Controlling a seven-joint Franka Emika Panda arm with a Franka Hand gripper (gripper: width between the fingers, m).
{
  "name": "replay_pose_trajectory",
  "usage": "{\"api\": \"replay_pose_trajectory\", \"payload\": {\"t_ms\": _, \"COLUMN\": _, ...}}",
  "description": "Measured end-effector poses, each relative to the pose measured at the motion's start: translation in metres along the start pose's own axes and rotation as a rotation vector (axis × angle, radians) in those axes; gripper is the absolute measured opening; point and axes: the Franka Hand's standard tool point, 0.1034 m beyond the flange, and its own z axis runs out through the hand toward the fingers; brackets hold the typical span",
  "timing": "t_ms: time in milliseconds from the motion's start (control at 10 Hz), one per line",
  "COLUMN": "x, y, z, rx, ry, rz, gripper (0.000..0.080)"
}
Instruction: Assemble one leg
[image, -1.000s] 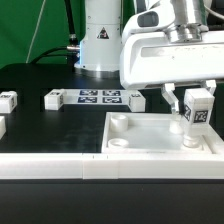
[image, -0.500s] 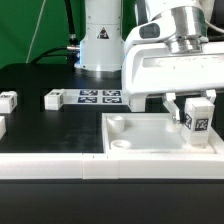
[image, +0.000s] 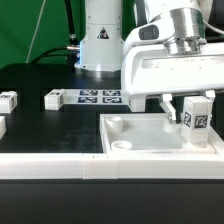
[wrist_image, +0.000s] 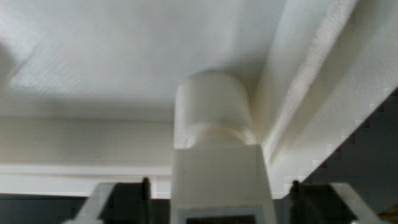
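My gripper (image: 192, 104) is open around a leg (image: 197, 119), a small white block with a black-and-white tag on its face. The leg stands released in the right part of the large white square panel (image: 140, 138). The leg's lower end is at the panel surface. In the wrist view the leg (wrist_image: 217, 125) runs out from between the two dark fingers (wrist_image: 121, 204), its far end beside a raised ridge of the panel (wrist_image: 107, 60).
The marker board (image: 98, 97) lies at the back of the black table. More white legs lie at the exterior view's left (image: 8, 100), (image: 52, 99), and one beside the marker board (image: 136, 98). The robot base (image: 100, 35) stands behind.
The gripper with the leg has shifted slightly toward the exterior view's left and a little lower over the panel. The leg now sits a bit more upright.
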Motion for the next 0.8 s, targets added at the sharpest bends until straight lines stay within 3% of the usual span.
{"api": "replay_pose_trajectory", "payload": {"t_ms": 100, "x": -0.0006, "y": -0.0001, "z": 0.0003, "rx": 0.001, "ry": -0.003, "rz": 0.0, "gripper": 0.0597}}
{"api": "replay_pose_trajectory", "payload": {"t_ms": 700, "x": -0.0015, "y": -0.0005, "z": 0.0006, "rx": 0.002, "ry": -0.008, "rz": 0.001, "gripper": 0.0649}}
{"api": "replay_pose_trajectory", "payload": {"t_ms": 800, "x": 0.0044, "y": -0.0023, "z": -0.0055, "rx": 0.009, "ry": -0.021, "rz": 0.002, "gripper": 0.0649}}
